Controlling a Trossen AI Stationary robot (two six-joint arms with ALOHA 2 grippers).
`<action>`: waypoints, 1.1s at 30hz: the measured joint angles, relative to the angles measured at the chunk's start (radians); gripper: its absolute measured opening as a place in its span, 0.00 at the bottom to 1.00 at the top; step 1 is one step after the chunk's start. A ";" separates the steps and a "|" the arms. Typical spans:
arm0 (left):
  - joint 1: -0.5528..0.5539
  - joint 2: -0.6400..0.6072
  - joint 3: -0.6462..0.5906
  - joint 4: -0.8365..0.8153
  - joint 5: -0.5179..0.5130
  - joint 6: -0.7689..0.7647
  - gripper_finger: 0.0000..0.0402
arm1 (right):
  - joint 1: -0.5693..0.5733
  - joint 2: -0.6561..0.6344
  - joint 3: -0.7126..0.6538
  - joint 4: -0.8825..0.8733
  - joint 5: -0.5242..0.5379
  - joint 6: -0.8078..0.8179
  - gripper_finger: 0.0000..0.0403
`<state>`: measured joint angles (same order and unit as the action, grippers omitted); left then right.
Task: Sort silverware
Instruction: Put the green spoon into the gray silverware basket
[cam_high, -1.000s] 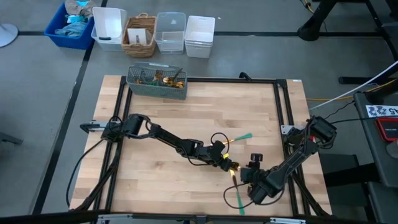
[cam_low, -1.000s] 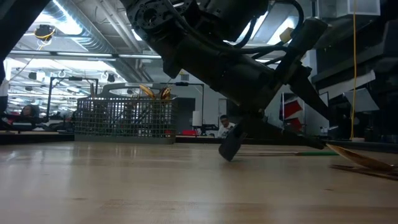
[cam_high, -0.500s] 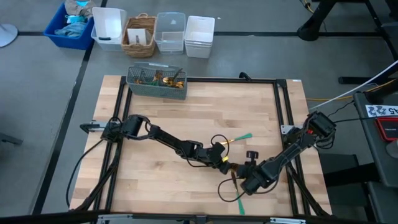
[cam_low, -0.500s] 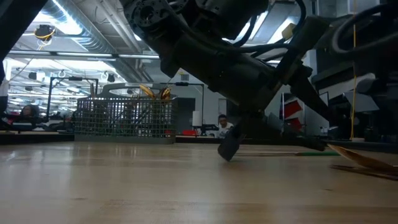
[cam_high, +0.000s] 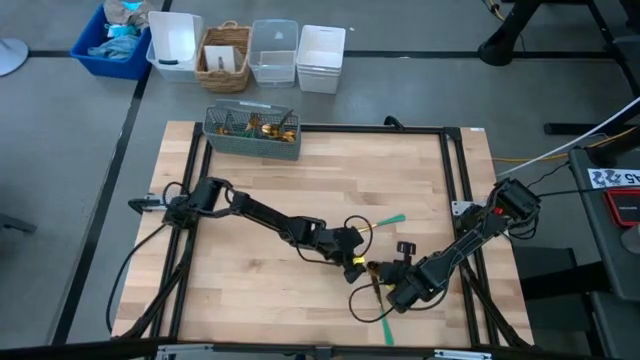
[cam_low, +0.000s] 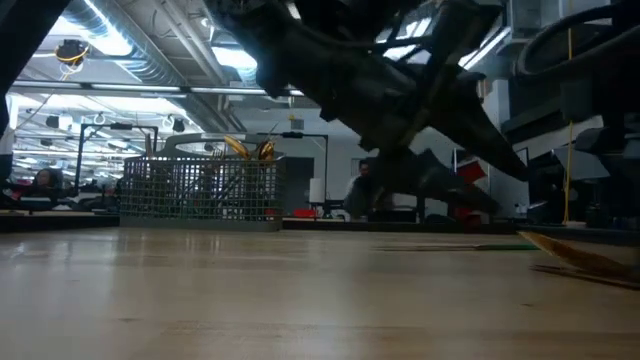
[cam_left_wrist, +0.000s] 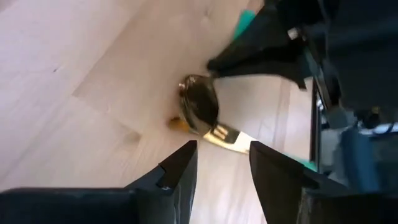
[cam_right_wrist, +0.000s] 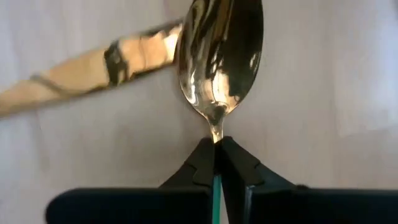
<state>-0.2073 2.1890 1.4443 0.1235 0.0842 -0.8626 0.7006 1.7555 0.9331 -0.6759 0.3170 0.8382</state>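
Observation:
A spoon with a gold bowl (cam_right_wrist: 221, 56) and a slim teal handle (cam_high: 385, 325) lies near the table's front, right of centre. My right gripper (cam_right_wrist: 215, 146) is shut on it. A gold blade (cam_right_wrist: 93, 78) of another piece lies beside the bowl. My left gripper (cam_left_wrist: 221, 171) hovers open just left of the bowl (cam_left_wrist: 200, 112), touching nothing. A further teal-handled piece (cam_high: 390, 221) lies flat on the wood a little farther back. More silverware stands in a grey mesh caddy (cam_high: 252, 130) at the far edge. My right gripper pinches the spoon's thin neck (cam_right_wrist: 216, 132), just behind the bowl, between its two fingertips. The fingers come slanting down from the table's near right, in line with the handle, which runs back under them. Whether the bowl is clear of the wood I cannot tell.
Beyond the table's far edge stand a blue bin (cam_high: 112, 40), a white tub (cam_high: 175, 45), a wicker basket (cam_high: 225, 55) and two clear and white containers (cam_high: 298, 55). A black frame (cam_high: 455, 170) borders the wooden top. Both arms crowd the middle front.
My right gripper has moved a little toward the table's left and shut on the spoon's neck. My left gripper has risen off the table and drawn back slightly toward the left, staying open.

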 joint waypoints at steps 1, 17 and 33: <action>-0.001 -0.012 0.000 -0.021 -0.005 0.018 0.35 | 0.000 -0.005 0.000 0.004 0.027 0.000 0.03; -0.003 -0.387 0.002 -0.655 -0.496 0.254 0.35 | -0.179 -0.039 -0.001 0.102 0.286 -0.139 0.03; -0.009 -0.803 -0.073 -1.387 -0.734 0.167 0.35 | -0.512 -0.042 0.077 0.505 0.137 -0.723 0.03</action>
<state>-0.2161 1.3856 1.3711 -1.2636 -0.6498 -0.6953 0.1882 1.7134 1.0102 -0.1709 0.4541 0.1156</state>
